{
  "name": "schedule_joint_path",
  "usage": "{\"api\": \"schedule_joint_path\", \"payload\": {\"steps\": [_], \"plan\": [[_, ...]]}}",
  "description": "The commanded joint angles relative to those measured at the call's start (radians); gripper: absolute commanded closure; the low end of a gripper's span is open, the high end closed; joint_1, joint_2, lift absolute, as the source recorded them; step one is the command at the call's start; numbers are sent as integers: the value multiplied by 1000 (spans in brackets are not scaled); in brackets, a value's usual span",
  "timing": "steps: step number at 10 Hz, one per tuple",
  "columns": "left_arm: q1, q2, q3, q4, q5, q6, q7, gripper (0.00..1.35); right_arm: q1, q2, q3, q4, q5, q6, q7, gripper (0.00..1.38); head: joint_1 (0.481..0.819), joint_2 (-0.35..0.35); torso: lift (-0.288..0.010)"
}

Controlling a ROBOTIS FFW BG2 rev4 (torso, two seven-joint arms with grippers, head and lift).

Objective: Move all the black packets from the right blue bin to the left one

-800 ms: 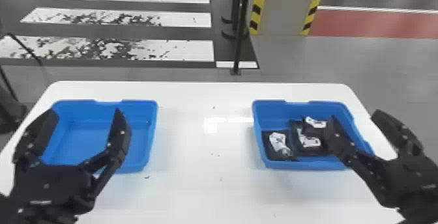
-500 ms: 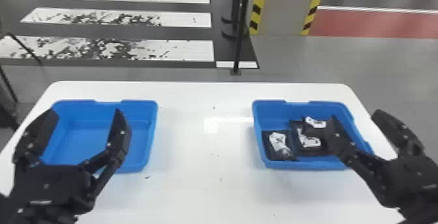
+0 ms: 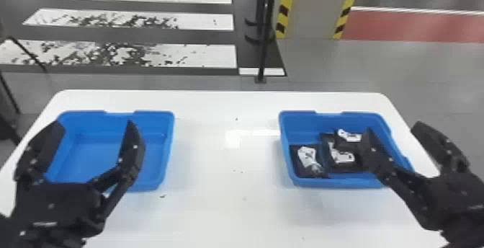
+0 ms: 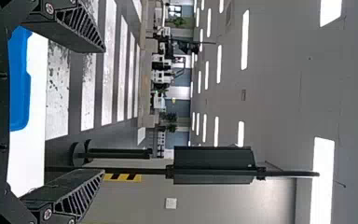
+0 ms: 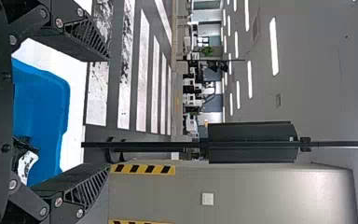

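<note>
1. So the three flat black packets with white patches are all sitting in the right bin, a shallow blue plastic tray [image 3: 302, 124]. One [image 3: 309, 160] lies in the near corner toward the middle of the smooth white tabletop [image 3: 216, 207]. Another [image 3: 340, 157] is just beside it, and the third [image 3: 348, 135] is a bit farther back, kinda overlapping that second one.

2. The left bin, another shallow blue plastic tray [image 3: 155, 119], is on the same tabletop, well apart from the right one.

3. Left end effector, the black two-finger one [image 3: 94, 124]: fingers spread wide, and in the head view it's in front of the left bin, covering part of it.

4. Right end effector, same black two-finger type [image 3: 392, 130]: also spread wide. Its inner finger covers part of the right bin next to the packets, the outer one shows past the bin's outer side. Honestly can't tell if that inner finger touches a packet.

5. Behind the tabletop there's a thin black upright pole [image 3: 265, 49] and a grey floor with white painted stripes [image 3: 201, 56].
</note>
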Motion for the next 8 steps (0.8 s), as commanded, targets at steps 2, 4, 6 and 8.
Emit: {"api": "schedule_joint_path", "payload": {"steps": [2, 4, 6, 8], "plan": [[0, 0, 0, 0, 3, 3, 0, 113, -34, -2, -8, -7, -6, 91, -3, 234, 695, -70, -140], [0, 5, -6, 0, 5, 3, 0, 113, -110, -18, -18, 29, -14, 199, -1, 237, 695, -74, -140], [-2, 6, -8, 0, 11, 3, 0, 113, -199, -32, -18, 49, -10, 358, 6, 233, 695, -86, -140], [-5, 8, -10, 0, 11, 3, -2, 111, -304, -41, -18, 172, 10, 422, 49, 233, 695, -87, -140]]}}
